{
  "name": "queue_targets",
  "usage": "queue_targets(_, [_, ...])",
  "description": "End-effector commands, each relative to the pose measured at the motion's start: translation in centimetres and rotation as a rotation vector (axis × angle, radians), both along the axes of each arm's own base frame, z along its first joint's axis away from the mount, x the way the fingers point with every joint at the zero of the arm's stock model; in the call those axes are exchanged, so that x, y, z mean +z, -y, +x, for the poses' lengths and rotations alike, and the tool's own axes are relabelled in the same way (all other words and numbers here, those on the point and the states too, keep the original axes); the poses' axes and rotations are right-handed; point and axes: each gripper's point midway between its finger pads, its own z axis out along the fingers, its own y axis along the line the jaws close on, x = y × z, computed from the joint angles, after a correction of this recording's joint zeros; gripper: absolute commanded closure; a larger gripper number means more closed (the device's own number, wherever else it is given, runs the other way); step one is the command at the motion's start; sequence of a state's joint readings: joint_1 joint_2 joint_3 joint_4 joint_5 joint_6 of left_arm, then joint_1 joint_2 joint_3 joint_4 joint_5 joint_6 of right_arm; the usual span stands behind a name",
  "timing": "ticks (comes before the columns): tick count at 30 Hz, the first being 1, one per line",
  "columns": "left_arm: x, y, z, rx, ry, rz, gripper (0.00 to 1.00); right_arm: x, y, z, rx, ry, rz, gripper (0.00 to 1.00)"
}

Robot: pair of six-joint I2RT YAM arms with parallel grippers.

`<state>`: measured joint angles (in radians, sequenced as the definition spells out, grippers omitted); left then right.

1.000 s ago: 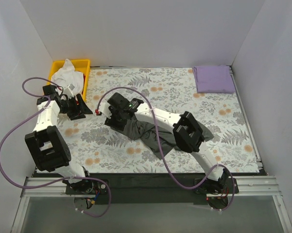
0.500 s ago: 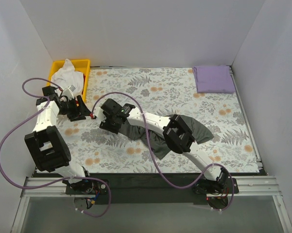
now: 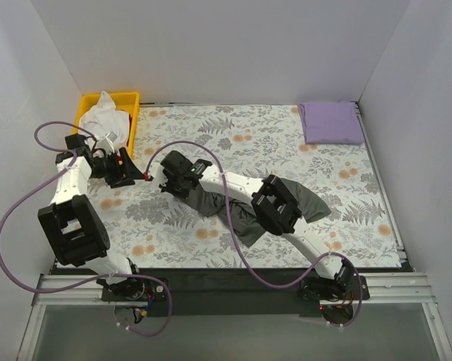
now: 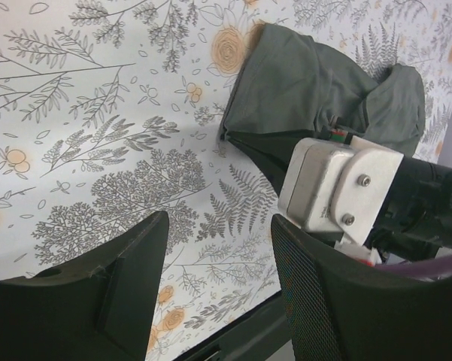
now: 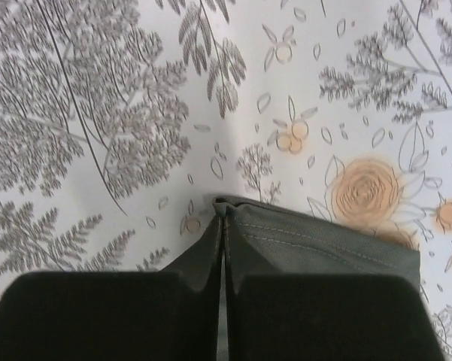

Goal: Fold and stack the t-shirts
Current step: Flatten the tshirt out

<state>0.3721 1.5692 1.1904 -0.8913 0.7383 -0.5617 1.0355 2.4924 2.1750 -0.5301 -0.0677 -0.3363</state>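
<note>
Top view: right arm stretches across the floral-print surface to left of centre. Right gripper sits low at the left end of the charcoal t-shirt. That shirt lies crumpled in a long strip from the gripper to the right, partly under the arm. Lavender t-shirt is folded flat in the far right corner, well apart from the charcoal one. Left gripper is near the surface's left edge, just beside the right gripper w/ a gap between. Yellow bin sits at the far left corner w/ white cloth heaped in it.

Left wrist view: left gripper has its fingers spread wide, only printed surface between them, nothing held. Charcoal t-shirt lies ahead and to the right, a folded lump. The right arm's pale wrist housing is in front of it.

Right wrist view: right gripper has its fingers pressed together, pinching a corner of the charcoal t-shirt. A stitched hem runs off to the right of the pinch. Shirt corner looks close to the surface; can't tell if touching.
</note>
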Motion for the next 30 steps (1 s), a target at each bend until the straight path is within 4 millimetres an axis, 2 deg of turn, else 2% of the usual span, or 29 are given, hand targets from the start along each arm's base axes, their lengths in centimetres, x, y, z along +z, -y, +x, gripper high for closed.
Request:
queue_targets(1, [2.2, 0.9, 0.3, -0.037, 0.069, -0.050, 0.45, 5.1, 2.4, 0.7, 0.021, 0.028, 0.039, 0.99])
queue_targets(2, [2.5, 1.1, 0.3, -0.048, 0.085, -0.062, 0.45, 6.9, 3.3, 1.6, 0.023, 0.025, 0.072, 0.99])
queue_targets(3, [2.8, 1.3, 0.1, -0.055, 0.100, -0.064, 0.45, 11.4, 4.1, 2.1, 0.023, 0.054, 0.145, 0.99])
queue_targets(4, [3.0, 1.5, 0.2, -0.061, 0.118, -0.066, 0.45, 13.7, 5.1, 2.7, 0.014, 0.051, 0.190, 0.99])
queue_targets(5, [3.4, 1.9, 0.1, -0.076, 0.139, -0.065, 0.45, 15.6, 7.3, 4.3, 0.002, 0.022, 0.242, 0.99])
queue_targets(6, [3.6, 2.3, 0.0, -0.085, 0.150, -0.066, 0.45, 20.0, 9.0, 4.7, -0.008, 0.062, 0.310, 0.99])
queue_targets(7, [3.5, 2.6, 0.0, -0.093, 0.161, -0.066, 0.45, 21.9, 10.8, 5.6, -0.029, 0.077, 0.338, 0.99])
queue_targets(8, [3.8, 3.0, -0.1, -0.107, 0.174, -0.063, 0.45, 23.2, 13.9, 7.4, -0.064, 0.100, 0.355, 0.99])
queue_targets(9, [3.8, 4.1, -0.3, -0.140, 0.181, -0.057, 0.45, 26.8, 16.3, 7.3, -0.077, 0.157, 0.392, 0.99])
queue_targets(10, [3.5, 4.7, -0.4, -0.159, 0.185, -0.048, 0.45, 28.3, 18.2, 7.8, -0.099, 0.190, 0.400, 0.99])
queue_targets(11, [3.6, 5.5, -0.6, -0.183, 0.196, -0.034, 0.45, 29.4, 21.6, 9.2, -0.145, 0.239, 0.383, 0.99])
queue_targets(12, [3.4, 7.4, -1.0, -0.243, 0.201, -0.022, 0.45, 32.0, 24.0, 8.6, -0.163, 0.303, 0.397, 0.99])
queue_targets(13, [3.1, 8.0, -0.8, -0.260, 0.218, 0.025, 0.45, 32.9, 25.9, 8.8, -0.190, 0.339, 0.389, 0.99])
queue_targets(14, [2.3, 8.9, -1.3, -0.287, 0.211, 0.037, 0.45, 33.5, 28.0, 9.1, -0.225, 0.378, 0.370, 0.99])
queue_targets(15, [2.3, 10.9, -1.9, -0.337, 0.223, 0.043, 0.44, 34.3, 31.5, 9.2, -0.274, 0.433, 0.346, 0.99])
queue_targets(16, [2.2, 11.0, -1.4, -0.329, 0.249, 0.065, 0.44, 34.2, 33.4, 9.3, -0.309, 0.461, 0.320, 0.99])
queue_targets(17, [1.5, 13.1, -2.4, -0.390, 0.240, 0.054, 0.43, 34.2, 36.2, 9.9, -0.366, 0.485, 0.295, 0.99])
queue_targets(18, [1.2, 13.9, -2.6, -0.403, 0.241, 0.048, 0.43, 33.5, 37.8, 9.3, -0.381, 0.497, 0.262, 0.99])
queue_targets(20, [0.3, 15.1, -2.4, -0.437, 0.263, 0.072, 0.41, 32.5, 41.2, 9.3, -0.448, 0.515, 0.211, 0.99])
queue_targets(21, [-0.2, 16.6, -3.2, -0.493, 0.265, 0.075, 0.41, 32.4, 42.1, 8.8, -0.460, 0.524, 0.199, 0.99])
queue_targets(22, [-0.6, 17.3, -2.9, -0.511, 0.282, 0.097, 0.41, 30.5, 42.8, 8.4, -0.466, 0.497, 0.168, 0.99])
queue_targets(23, [-1.3, 19.0, -3.7, -0.571, 0.274, 0.097, 0.41, 29.7, 43.8, 8.2, -0.485, 0.491, 0.148, 0.99])
queue_targets(24, [-1.4, 19.9, -3.7, -0.597, 0.280, 0.097, 0.40, 29.6, 44.2, 7.7, -0.492, 0.498, 0.142, 0.99])
queue_targets(25, [-1.8, 21.3, -3.8, -0.657, 0.311, 0.099, 0.40, 28.5, 44.9, 7.3, -0.507, 0.484, 0.126, 0.99])
queue_targets(30, [-3.0, 24.2, -4.8, -0.798, 0.376, 0.075, 0.42, 27.4, 46.3, 6.7, -0.548, 0.467, 0.108, 0.99])
